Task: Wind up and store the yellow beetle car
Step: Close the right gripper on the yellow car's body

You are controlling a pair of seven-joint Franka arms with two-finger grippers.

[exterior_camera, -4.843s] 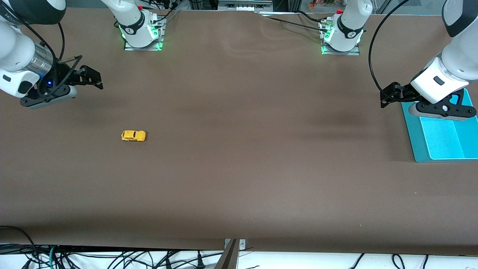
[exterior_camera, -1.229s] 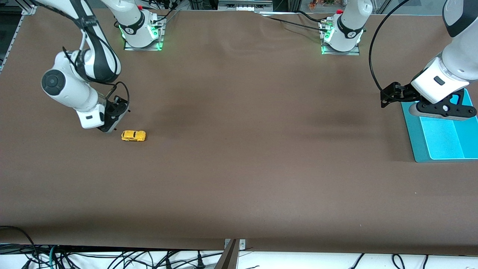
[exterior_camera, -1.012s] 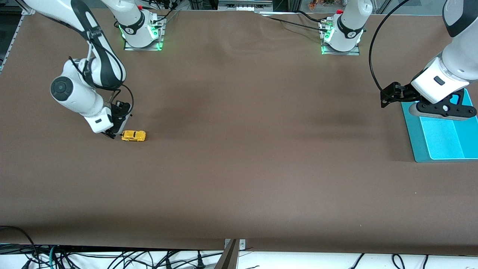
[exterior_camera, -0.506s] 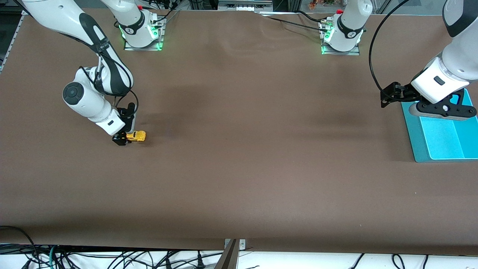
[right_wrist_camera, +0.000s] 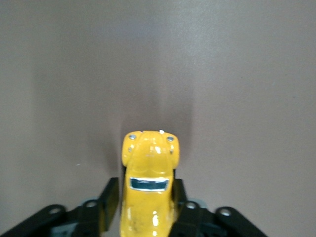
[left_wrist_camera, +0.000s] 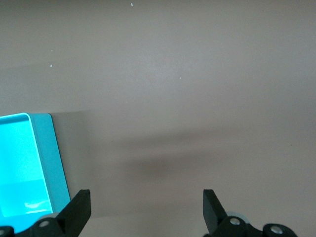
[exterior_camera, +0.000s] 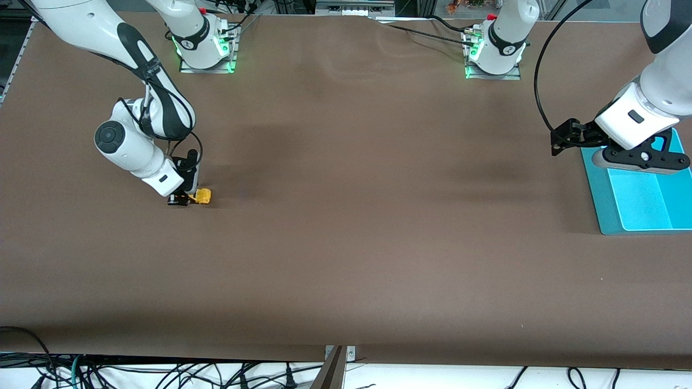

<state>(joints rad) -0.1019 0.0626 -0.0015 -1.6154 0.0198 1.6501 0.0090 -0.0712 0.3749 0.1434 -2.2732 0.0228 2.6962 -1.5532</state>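
Front view, table: We see a big brown table (exterior_camera: 346, 227) with two robot arms on it.
Front view, car: We see the yellow beetle car (exterior_camera: 202, 196) on the table, toward the right arm's end. Only its front part peeks out.
Front view, right gripper: We see the right gripper (exterior_camera: 183, 199) down at the table, right on the car. Its black fingers sit on both sides of the little car.
Front view, left gripper: We see the left gripper (exterior_camera: 562, 141) waiting over the table, just beside the blue bin (exterior_camera: 600, 205). It is well apart from the car.
Front view, bin: We see the blue bin at the left arm's end of the table. Part of the left arm covers it.
Left wrist view, left gripper: We see the left gripper (left_wrist_camera: 145, 210) with its two black fingers (left_wrist_camera: 79, 210) spread wide. Nothing is between them, only the bare brown table (left_wrist_camera: 197, 98) below.
Left wrist view, bin: We see one corner of the blue bin (left_wrist_camera: 47, 158) next to one finger.
Right wrist view, car: We see the yellow beetle car (right_wrist_camera: 149, 177) from above, with its round nose pointing away from the gripper. It has a dark window and two small lamps.
Right wrist view, right gripper: We see the right gripper (right_wrist_camera: 146, 200) closing on the car's sides. One black finger (right_wrist_camera: 109, 197) is on each side.
Right wrist view, table: We see the plain brown table (right_wrist_camera: 237, 89) all around the car.
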